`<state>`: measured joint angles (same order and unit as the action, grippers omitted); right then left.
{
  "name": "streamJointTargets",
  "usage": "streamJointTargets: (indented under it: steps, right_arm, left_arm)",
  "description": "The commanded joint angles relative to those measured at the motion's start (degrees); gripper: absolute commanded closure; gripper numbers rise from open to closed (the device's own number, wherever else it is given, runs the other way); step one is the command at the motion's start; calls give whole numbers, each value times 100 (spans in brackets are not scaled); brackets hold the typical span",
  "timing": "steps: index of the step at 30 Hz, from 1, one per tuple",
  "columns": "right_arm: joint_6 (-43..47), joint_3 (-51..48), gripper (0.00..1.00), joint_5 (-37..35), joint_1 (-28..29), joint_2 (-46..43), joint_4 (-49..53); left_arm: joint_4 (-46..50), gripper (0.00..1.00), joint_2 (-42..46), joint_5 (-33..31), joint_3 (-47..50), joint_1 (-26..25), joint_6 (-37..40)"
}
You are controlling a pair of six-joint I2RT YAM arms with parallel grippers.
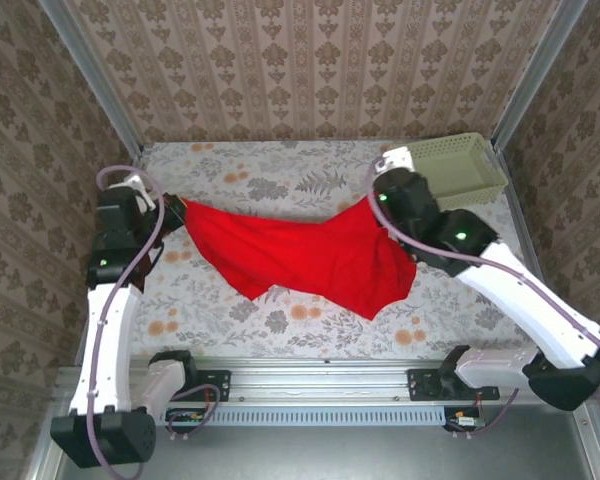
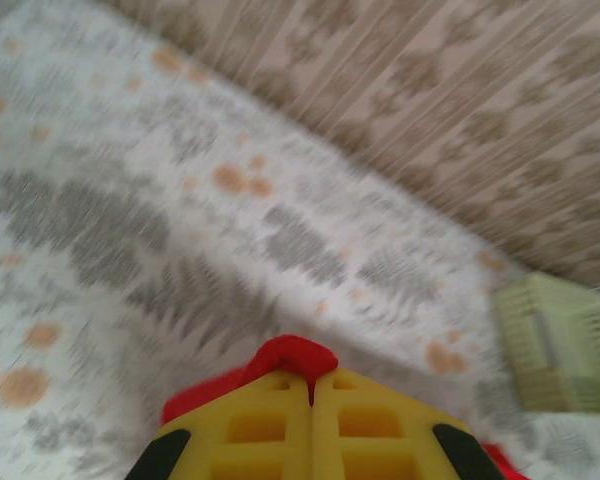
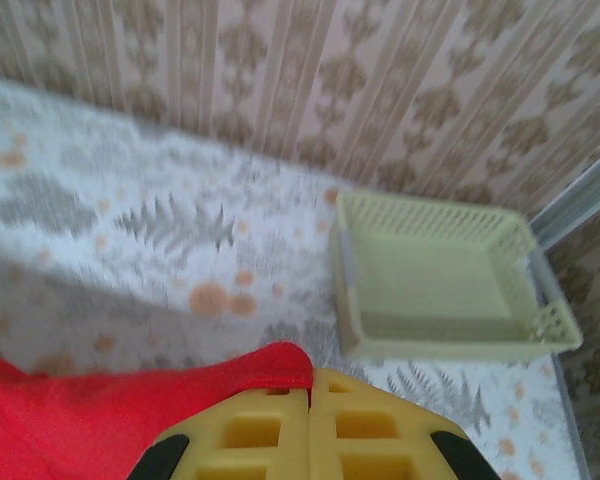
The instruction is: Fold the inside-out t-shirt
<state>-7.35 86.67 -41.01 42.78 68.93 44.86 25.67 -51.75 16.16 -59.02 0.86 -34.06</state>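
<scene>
Across the floral-print table point(image 1: 280, 175), at centre frame, the bright red soft cloth t-shirt point(image 1: 300, 255) stretches between my arms. I judge no fold is made yet. A pale green plastic basket point(image 1: 470, 165) sits upper right. The left gripper point(image 1: 178, 210) and right gripper point(image 1: 378, 205) each pinch a shirt edge.

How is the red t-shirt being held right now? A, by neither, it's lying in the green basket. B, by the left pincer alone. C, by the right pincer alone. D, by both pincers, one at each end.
D: the left pincer and the right pincer are each closed on a bit of red cloth, and the top view shows the red t-shirt strung between the two arms.
</scene>
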Motion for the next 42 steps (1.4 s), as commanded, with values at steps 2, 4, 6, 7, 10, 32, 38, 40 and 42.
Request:
streamJointTargets:
  steps: [2, 4, 6, 7, 10, 32, 38, 40, 42]
  right_arm:
    - [410, 1181, 100, -381, 37, -252, 568]
    - [557, 1909, 100, -355, 85, -348, 690]
    - [616, 2616, 100, -294, 146, -390, 890]
    - [626, 2985, 100, -187, 180, -406, 997]
    - [547, 3738, 100, 174, 220, -449, 1238]
    - [312, 1717, 100, 1026, -1418, 1193, -64]
    - [-108, 3880, 100, 2112, -2401, 3035, 283]
    - [-249, 5399, 100, 2434, -2649, 3774, 708]
    - [-353, 7161, 100, 2841, -2838, 4517, 1035]
  left_arm:
    - [-684, 100, 506, 502, -615, 35, -389]
    - [-767, 100, 753, 480, -877, 32, -398]
    - [-808, 100, 995, 466, -1034, 35, -384]
    - [-851, 100, 1136, 480, -1095, 36, -386]
    - [-975, 100, 1551, 506, -1203, 34, -388]
    - [-475, 100, -2205, 807, -1020, 107, -162]
    - [-521, 100, -3937, 986, -2727, 339, -346]
    - [-462, 100, -4414, 1243, -3642, 483, -533]
    - [-498, 100, -4735, 1411, -4523, 611, -703]
